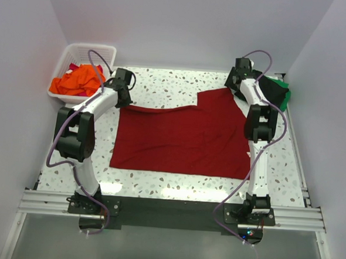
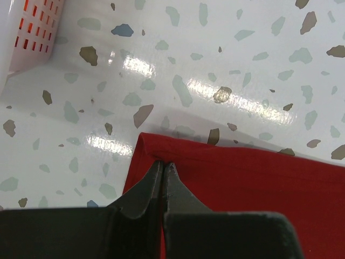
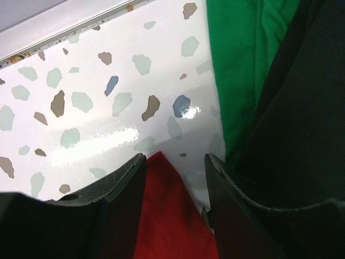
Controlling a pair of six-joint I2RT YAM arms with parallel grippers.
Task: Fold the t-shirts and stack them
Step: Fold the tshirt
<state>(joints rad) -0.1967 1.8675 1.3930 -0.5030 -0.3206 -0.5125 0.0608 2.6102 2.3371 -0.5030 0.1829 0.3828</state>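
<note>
The dark red t-shirt [image 1: 184, 136] lies spread on the speckled table, its far left edge folded over. My left gripper [image 2: 163, 162] is shut on that folded far-left corner of the shirt [image 2: 242, 183]; in the top view it [image 1: 125, 101] sits at the shirt's upper left. My right gripper [image 3: 175, 159] is open at the shirt's far right corner [image 3: 167, 216]. Its jaws stand apart on either side of the cloth tip. In the top view it [image 1: 233, 89] is at the shirt's upper right.
A white slatted basket [image 1: 78, 48] at the far left holds orange shirts [image 1: 76, 82]; its wall [image 2: 27, 38] shows in the left wrist view. A green shirt [image 3: 237, 65] and a black one [image 3: 302, 108] lie right beside the right gripper, at the table's far right [image 1: 284, 92].
</note>
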